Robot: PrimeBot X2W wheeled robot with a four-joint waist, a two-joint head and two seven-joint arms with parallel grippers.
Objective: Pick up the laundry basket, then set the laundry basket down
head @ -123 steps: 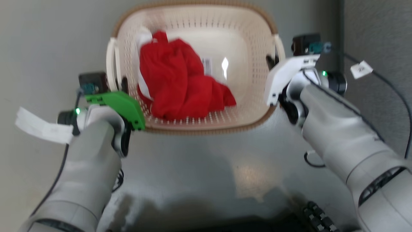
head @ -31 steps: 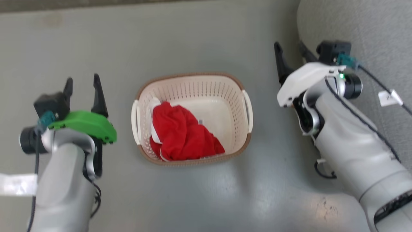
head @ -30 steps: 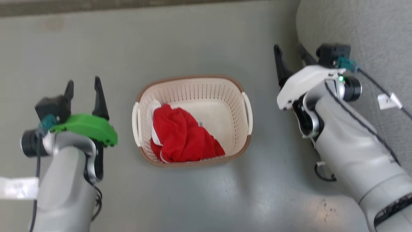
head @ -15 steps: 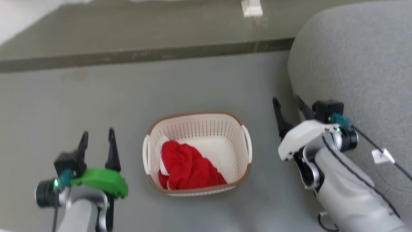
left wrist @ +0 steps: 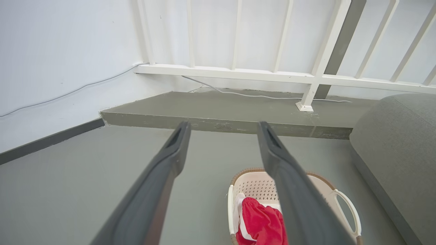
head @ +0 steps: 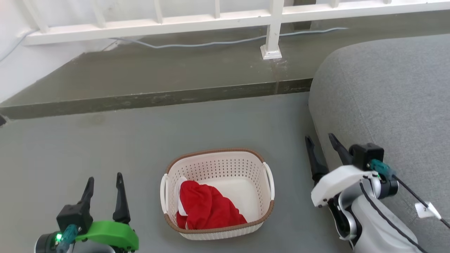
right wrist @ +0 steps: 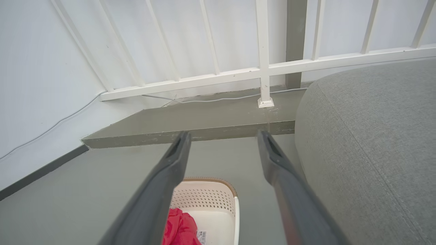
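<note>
The laundry basket [head: 242, 168], cream-white with a brown rim and white side handles, stands on the grey floor between my two arms. A red cloth [head: 207, 208] lies inside it on the left. My left gripper [head: 104, 180] is open and empty, well to the basket's left. My right gripper [head: 321, 141] is open and empty too, to the basket's right beside the sofa. The left wrist view has the basket [left wrist: 252, 182] low between and behind the fingers, and the right wrist view has the basket [right wrist: 207, 194] at the bottom.
A grey sofa [head: 386, 105] rises at the right, close to my right arm. A raised grey step [head: 158, 80] with a white railing [head: 270, 21] and a cable crosses the back. A white wall [head: 21, 73] stands at the left.
Four seconds ago both grippers were at the basket's handles; they have let go and drawn apart. The head view has since tilted up, bringing the step and railing in.
</note>
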